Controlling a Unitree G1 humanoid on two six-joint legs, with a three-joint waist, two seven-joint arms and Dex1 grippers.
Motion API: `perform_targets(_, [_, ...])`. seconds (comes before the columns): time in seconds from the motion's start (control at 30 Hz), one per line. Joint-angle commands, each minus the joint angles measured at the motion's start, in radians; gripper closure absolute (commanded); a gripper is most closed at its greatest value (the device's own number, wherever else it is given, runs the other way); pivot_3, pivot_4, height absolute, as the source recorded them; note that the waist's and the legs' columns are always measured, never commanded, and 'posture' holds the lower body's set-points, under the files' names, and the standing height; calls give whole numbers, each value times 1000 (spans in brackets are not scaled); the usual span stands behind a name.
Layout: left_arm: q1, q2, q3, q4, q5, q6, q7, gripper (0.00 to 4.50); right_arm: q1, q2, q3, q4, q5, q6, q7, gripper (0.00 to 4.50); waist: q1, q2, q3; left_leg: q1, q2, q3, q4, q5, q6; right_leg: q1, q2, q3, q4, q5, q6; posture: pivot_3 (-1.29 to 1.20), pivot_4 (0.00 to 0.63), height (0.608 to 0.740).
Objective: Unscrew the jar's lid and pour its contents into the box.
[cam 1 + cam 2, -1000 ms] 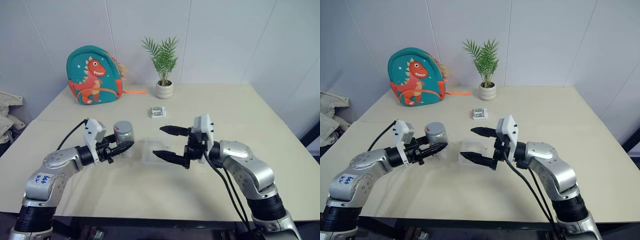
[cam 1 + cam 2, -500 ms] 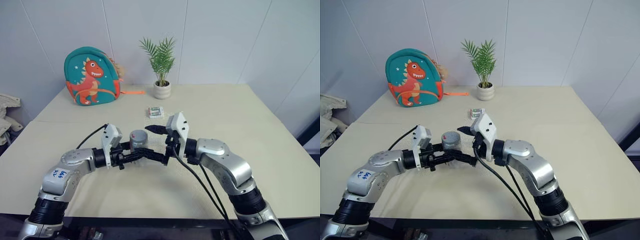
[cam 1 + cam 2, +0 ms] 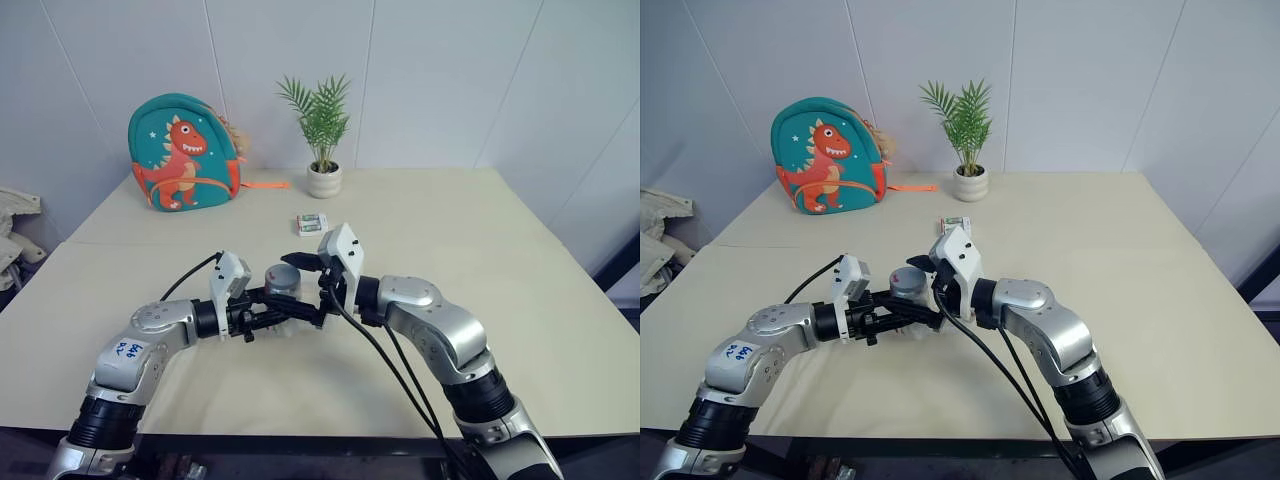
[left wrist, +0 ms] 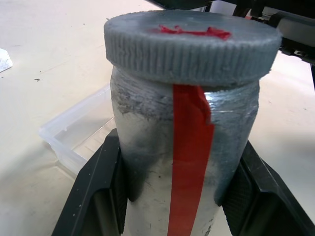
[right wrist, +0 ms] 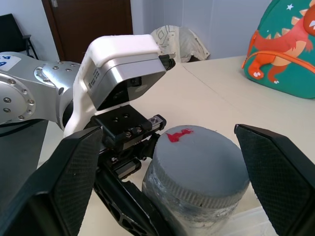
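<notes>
I have the jar [image 4: 184, 162] pinched upright in my left gripper [image 3: 285, 310], lifted over the table [image 3: 500, 260] just above the clear box [image 4: 74, 135]. The grey lid [image 5: 199, 160] is still screwed on, so nothing is poured yet. My right gripper [image 5: 162, 169] is spread wide, one finger on either side of the lid without touching it. Left to do, as I judge it: close on the lid, twist it off, then tip the jar into the box.
</notes>
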Motion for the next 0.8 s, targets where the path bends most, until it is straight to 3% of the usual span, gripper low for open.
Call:
perform_targets(0.03, [-29,-6,11,-20,0,-24,-10,2471,-21,18,-6,4,4,-7,-2,0,0,0,0,0,0,0,0,0,0,0,0,0,0,0,0,0,150,740])
perform_targets(0.77, [-22,-13,16,-29,13,-33,-14,2471,-45,45,-62,43,64,8,13,0,0,0,0,0,0,0,0,0,0,0,0,0,1,0,0,0,150,740])
perform_targets(0.8, [-22,-12,16,-32,15,-39,-16,2471,-45,45,-60,47,63,7,14,189,0,0,0,0,0,0,0,0,0,0,0,0,1,0,0,0,150,740])
